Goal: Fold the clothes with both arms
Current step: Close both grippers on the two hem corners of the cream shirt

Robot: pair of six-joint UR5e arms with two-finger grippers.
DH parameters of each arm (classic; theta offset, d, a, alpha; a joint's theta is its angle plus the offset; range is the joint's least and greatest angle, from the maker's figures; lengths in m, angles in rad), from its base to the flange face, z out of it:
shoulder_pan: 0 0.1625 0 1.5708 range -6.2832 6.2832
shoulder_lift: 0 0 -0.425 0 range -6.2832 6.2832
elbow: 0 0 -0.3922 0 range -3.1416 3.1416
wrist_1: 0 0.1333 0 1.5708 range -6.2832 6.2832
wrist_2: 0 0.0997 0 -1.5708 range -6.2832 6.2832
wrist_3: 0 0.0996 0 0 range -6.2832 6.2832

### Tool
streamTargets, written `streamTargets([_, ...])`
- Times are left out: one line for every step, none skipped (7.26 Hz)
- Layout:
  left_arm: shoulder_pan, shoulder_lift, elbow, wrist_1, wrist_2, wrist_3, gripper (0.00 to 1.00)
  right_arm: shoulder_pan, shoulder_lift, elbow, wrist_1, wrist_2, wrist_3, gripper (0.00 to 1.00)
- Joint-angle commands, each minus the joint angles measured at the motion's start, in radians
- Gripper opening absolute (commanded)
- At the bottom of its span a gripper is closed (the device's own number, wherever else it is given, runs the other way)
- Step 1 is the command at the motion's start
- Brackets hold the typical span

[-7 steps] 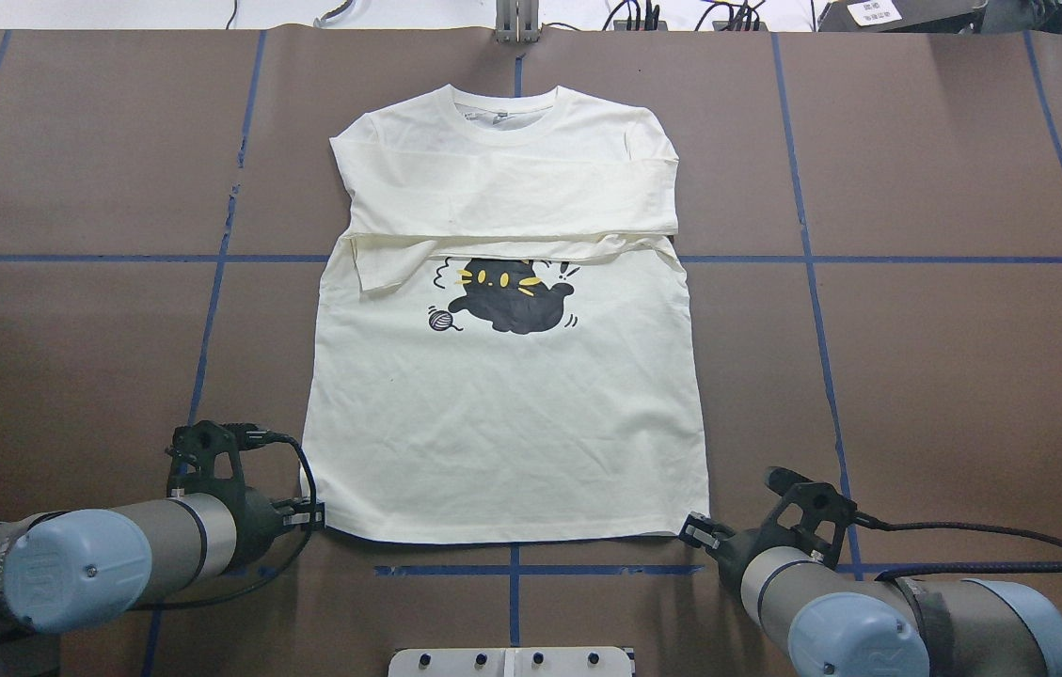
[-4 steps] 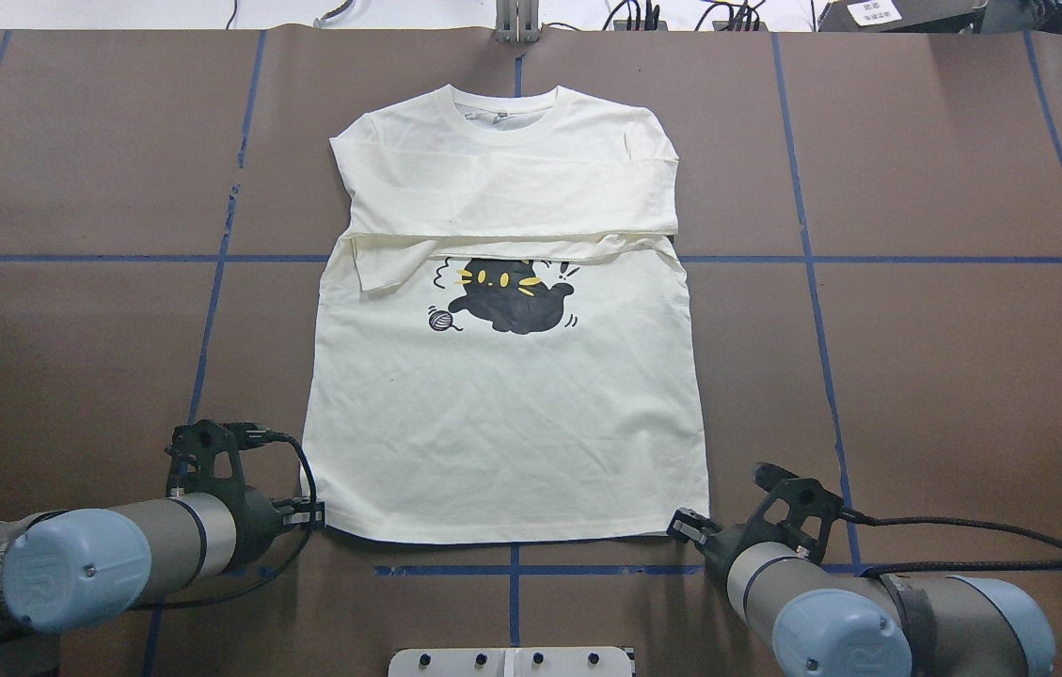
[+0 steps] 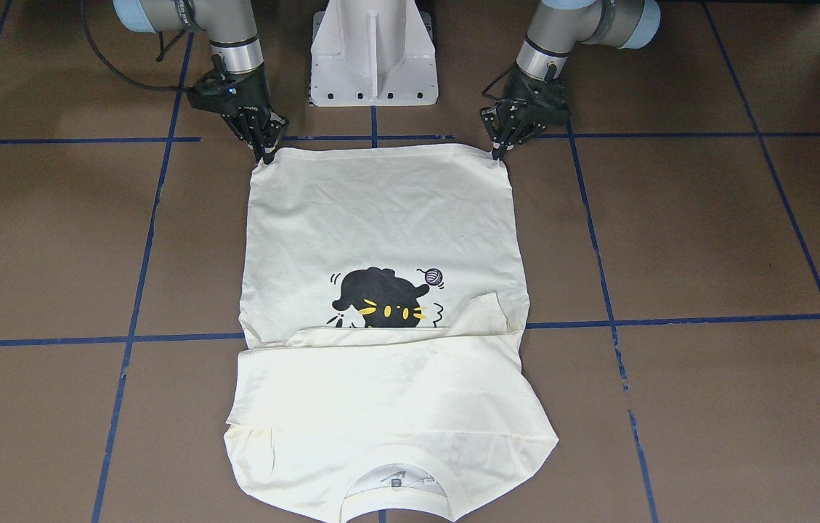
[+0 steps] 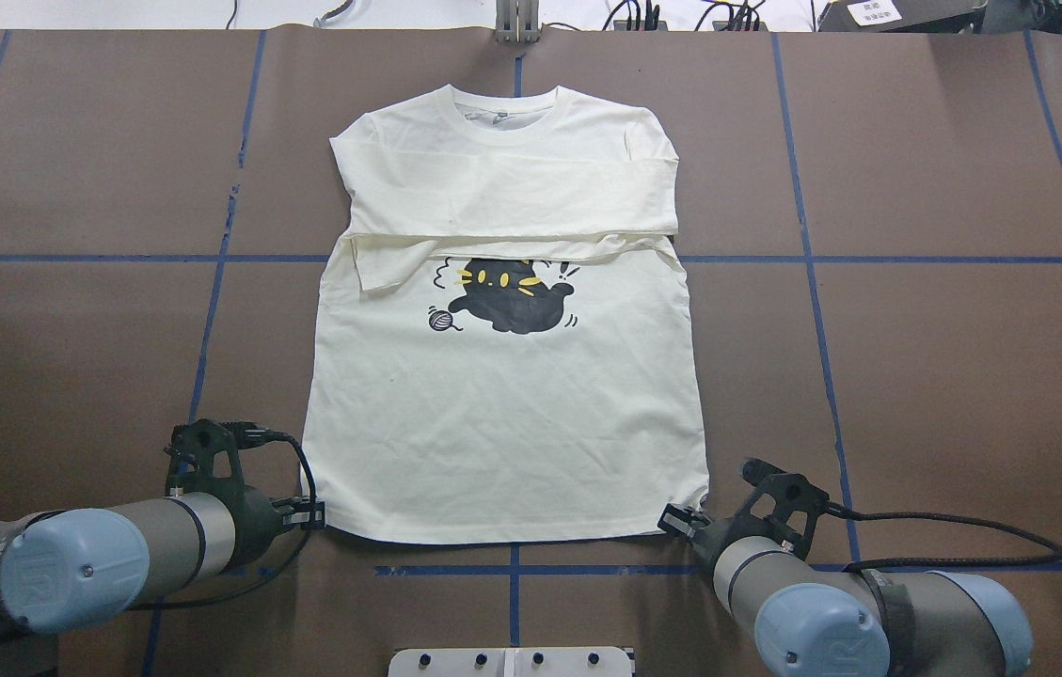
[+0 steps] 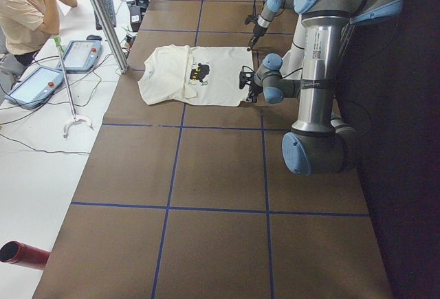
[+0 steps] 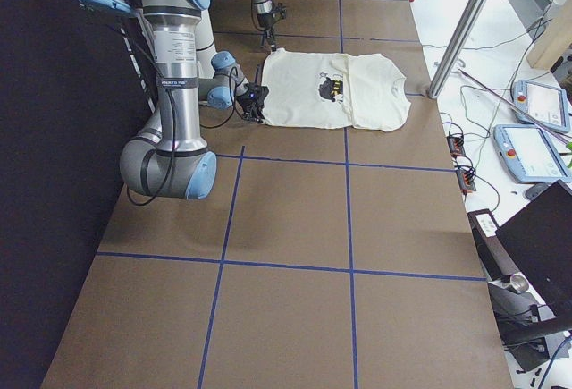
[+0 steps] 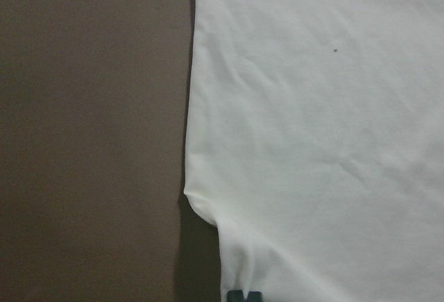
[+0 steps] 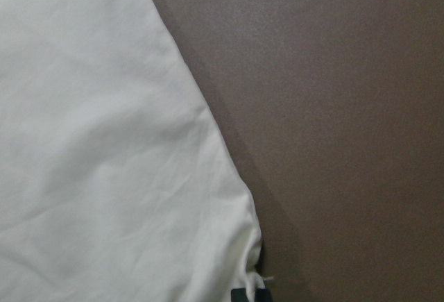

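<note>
So the T-shirt [image 4: 507,423] lies flat in the middle of the table [image 4: 963,376], collar on the far side, hem toward me. Both sleeves [image 4: 512,202] are folded across the chest, and the lower one lies over the top of the cat print [image 4: 512,299]. The yarn ball [image 4: 439,320] sits just left of the cat. My left gripper [image 4: 309,513] pinches the hem's left corner, and my right gripper [image 4: 676,520] touches the right corner. My pedestal base [image 4: 512,661] sits on my side of the hem, between both arms.
</note>
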Motion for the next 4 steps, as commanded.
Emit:
streamTargets([0.0,-0.001,0.0,0.0,0.0,0.0,0.0,0.007,-0.007,0.005,-0.009,-0.001,-0.004,0.0])
streamTargets([0.0,-0.001,-0.003,0.0,-0.001,0.002,0.0,0.01,-0.009,0.01,-0.011,-0.001,-0.011,0.0])
streamTargets([-0.002,0.002,-0.049,0.005,-0.009,0.011,0.0,0.015,-0.021,0.054,-0.02,-0.003,-0.021,0.0])
streamTargets([-0.002,0.01,-0.151,0.115,-0.018,0.012,0.0,0.013,-0.032,0.173,-0.149,0.003,-0.024,0.0])
